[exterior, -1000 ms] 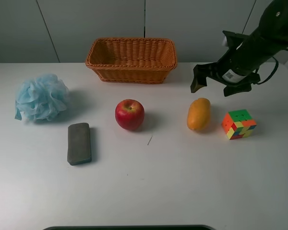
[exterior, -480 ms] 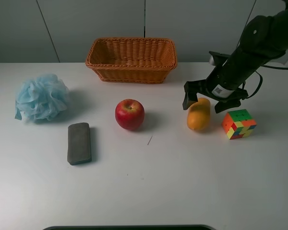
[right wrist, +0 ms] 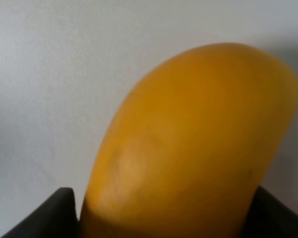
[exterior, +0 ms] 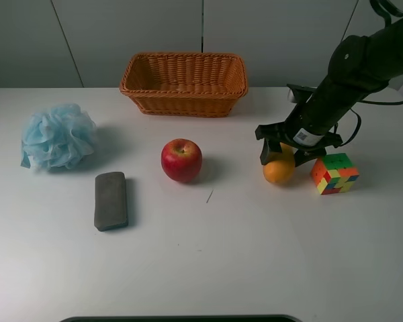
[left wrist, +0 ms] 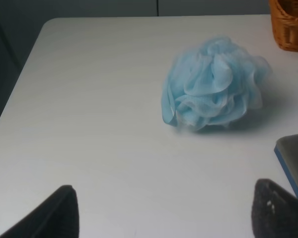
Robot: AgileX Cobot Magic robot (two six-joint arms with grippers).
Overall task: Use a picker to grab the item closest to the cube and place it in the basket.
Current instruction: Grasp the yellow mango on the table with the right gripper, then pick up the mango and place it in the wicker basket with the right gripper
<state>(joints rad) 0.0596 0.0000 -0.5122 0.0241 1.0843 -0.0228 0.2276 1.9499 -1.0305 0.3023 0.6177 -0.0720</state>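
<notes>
A yellow-orange mango (exterior: 279, 171) lies on the white table just left of the multicoloured cube (exterior: 334, 173). My right gripper (exterior: 283, 155) is lowered over the mango's far end, open, with one finger on each side of it. In the right wrist view the mango (right wrist: 188, 144) fills the frame between the two dark fingertips of that gripper (right wrist: 164, 218). The wicker basket (exterior: 185, 100) stands empty at the back centre. My left gripper (left wrist: 164, 218) is open and empty; it does not show in the exterior view.
A red apple (exterior: 181, 159) sits mid-table. A grey block (exterior: 111, 200) and a blue bath pouf (exterior: 57, 136) lie at the left. The left wrist view shows the pouf (left wrist: 213, 84), the block's edge (left wrist: 295, 153) and a basket corner (left wrist: 290, 25).
My right arm has come down and towards the front from above the table, and its open fingers now straddle the mango. The mango has turned a little.
</notes>
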